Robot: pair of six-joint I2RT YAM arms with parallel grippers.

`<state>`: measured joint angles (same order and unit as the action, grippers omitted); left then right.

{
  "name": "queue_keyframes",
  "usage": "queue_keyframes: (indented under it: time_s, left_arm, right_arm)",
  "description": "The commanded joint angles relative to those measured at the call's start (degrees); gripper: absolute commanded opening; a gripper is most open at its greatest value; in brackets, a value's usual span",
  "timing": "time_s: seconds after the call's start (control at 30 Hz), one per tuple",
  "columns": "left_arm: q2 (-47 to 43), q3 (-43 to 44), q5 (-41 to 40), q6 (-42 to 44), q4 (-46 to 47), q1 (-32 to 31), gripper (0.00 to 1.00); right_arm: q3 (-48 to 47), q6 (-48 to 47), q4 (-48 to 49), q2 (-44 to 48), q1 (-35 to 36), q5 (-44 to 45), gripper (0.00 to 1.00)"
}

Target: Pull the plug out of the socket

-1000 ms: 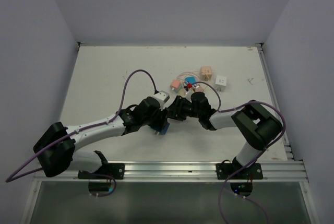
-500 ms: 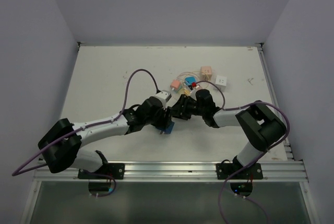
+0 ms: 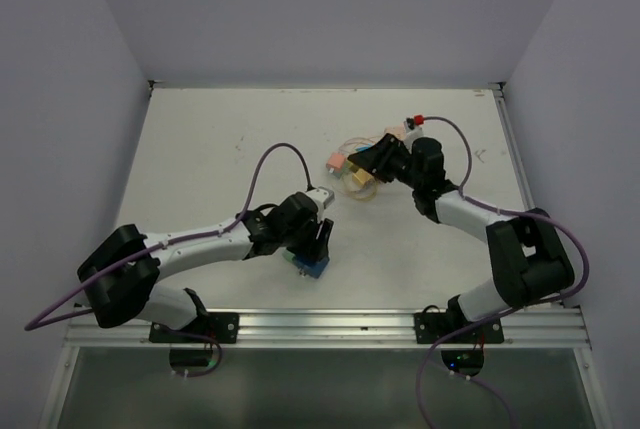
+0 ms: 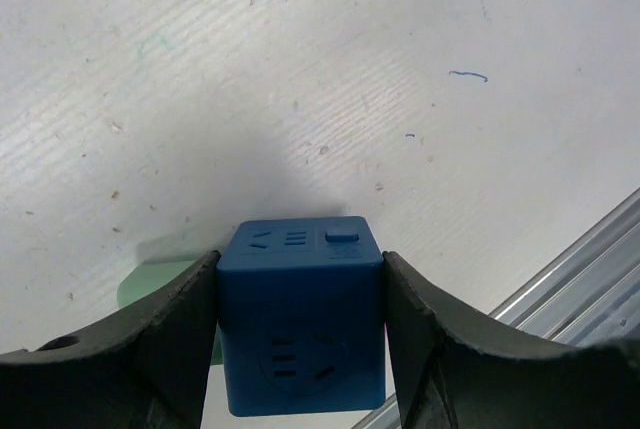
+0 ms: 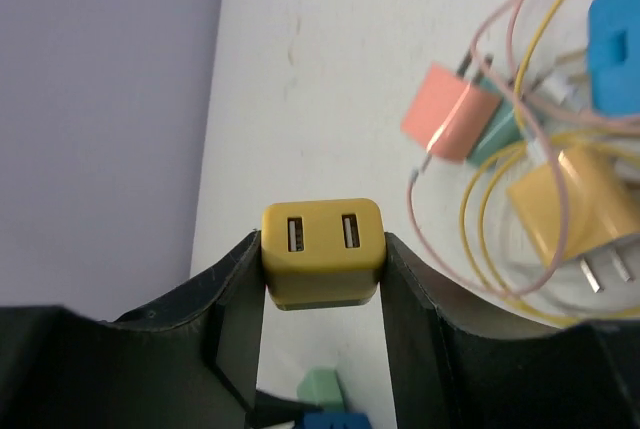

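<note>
Top external view: the left gripper point(image 3: 313, 254) is seen low over the near middle of the table point(image 3: 220, 149), and the right gripper point(image 5: 322, 279) is seen further back, at a heap of plugs and cables point(image 5: 480, 209). The blue cube socket point(image 4: 300, 349) is held between the left fingers point(image 4: 175, 329), which are set about half apart and pressed on two opposite sides. The slots on its two visible faces are uncovered. The yellow plug point(image 5: 322, 244) is clamped between the right fingers point(image 5: 240, 299), which are set fairly narrow; two USB ports are shown on its outward face. Plug and socket are well apart, and the plug is off the socket. In the heap, a pink plug point(image 5: 445, 109), a teal plug point(image 5: 497, 139) and a second yellow plug point(image 5: 575, 199) with bare prongs are made out, with pink and yellow cables looped over them. A blue item point(image 5: 618, 19) is cut off by the frame edge and cannot be identified. A green item point(image 4: 150, 284) beside the socket is largely hidden behind the left finger; whether it touches the socket cannot be told. The prongs of the held plug are hidden. The rail point(image 4: 590, 269) is cut off at the corner.
</note>
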<state>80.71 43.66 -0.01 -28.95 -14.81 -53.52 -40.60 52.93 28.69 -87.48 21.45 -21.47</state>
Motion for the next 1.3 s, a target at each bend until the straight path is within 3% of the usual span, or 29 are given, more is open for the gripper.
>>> queue_keyframes:
  time_s: [0.0,0.37,0.57,0.87,1.07,1.2,1.27]
  left_arm:
    - [0.2,-1.3,1.8,-1.3,-11.9,-0.6,0.00]
    - [-4.5,4.0,-3.7,-0.9,-13.8,-0.6,0.00]
    - [-4.4,5.4,-6.9,-1.0,-13.8,-0.6,0.00]
    - [-3.5,6.0,-10.5,-1.7,-11.9,0.3,0.00]
    - [-1.3,7.1,-11.2,-1.3,-10.4,1.3,0.00]
    - [0.5,8.0,-11.3,-0.9,-9.8,1.9,0.00]
    - [1.8,8.8,-11.3,-0.7,-9.5,2.1,0.00]
  right_arm:
    - [-2.6,-2.7,2.2,3.6,-2.1,3.8,0.00]
    - [-10.1,-13.6,-14.3,4.0,-4.0,10.3,0.00]
    - [-18.6,-18.7,-27.2,-3.2,-5.5,14.9,0.00]
    - [-29.0,-20.8,-36.9,-14.4,-5.7,15.9,0.00]
    - [-32.8,-21.5,-39.1,-18.5,-5.6,14.9,0.26]
    - [-34.8,-22.2,-41.0,-19.3,-5.7,14.9,0.55]
    - [-34.7,-22.6,-41.3,-18.7,-5.6,15.0,0.64]
